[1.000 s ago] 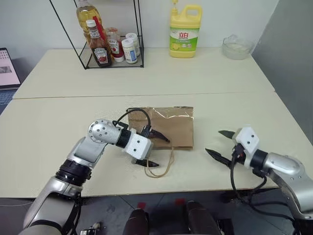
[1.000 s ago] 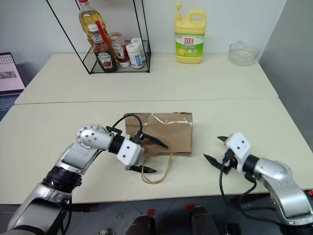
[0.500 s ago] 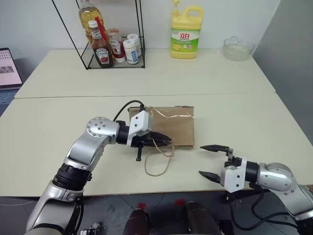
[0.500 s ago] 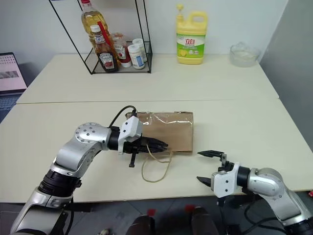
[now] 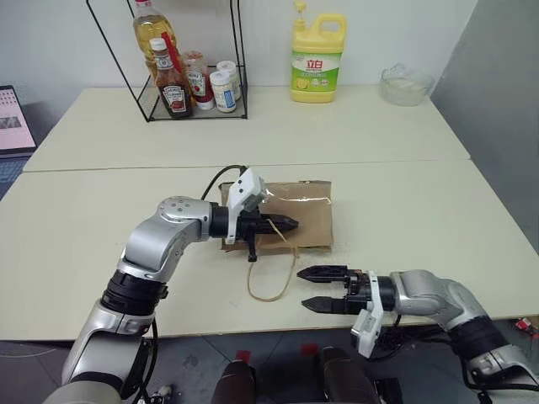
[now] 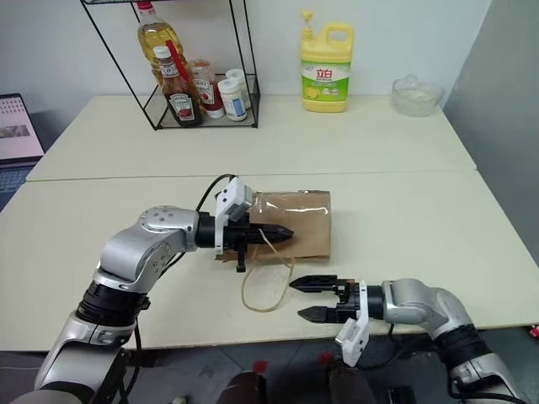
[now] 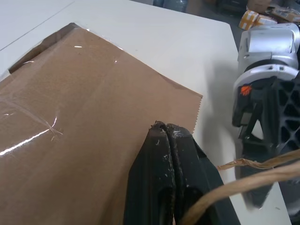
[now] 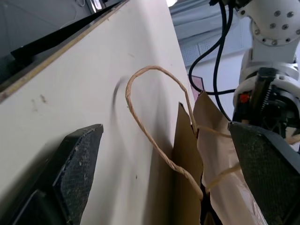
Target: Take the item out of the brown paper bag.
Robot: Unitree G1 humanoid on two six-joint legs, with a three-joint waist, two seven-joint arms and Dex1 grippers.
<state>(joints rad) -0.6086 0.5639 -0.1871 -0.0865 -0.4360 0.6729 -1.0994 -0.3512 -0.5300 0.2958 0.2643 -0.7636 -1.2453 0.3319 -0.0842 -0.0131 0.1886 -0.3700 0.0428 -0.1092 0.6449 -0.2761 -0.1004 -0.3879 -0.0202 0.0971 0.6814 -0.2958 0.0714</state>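
Beige table (image 5: 404,194) lies bare beyond the brown paper bag (image 5: 303,215); left claw (image 5: 286,224) pinched together, right claw (image 5: 316,287) spread apart.

Bag mouth partly blocked, table open around it

The left gripper (image 5: 289,224), pinched shut over the bag (image 5: 303,212) at its mouth edge, and a cord handle (image 5: 274,273) looping onto the table (image 5: 404,194) lie ahead of the right gripper (image 5: 307,288), spread wide; bare tabletop lies right of the bag.
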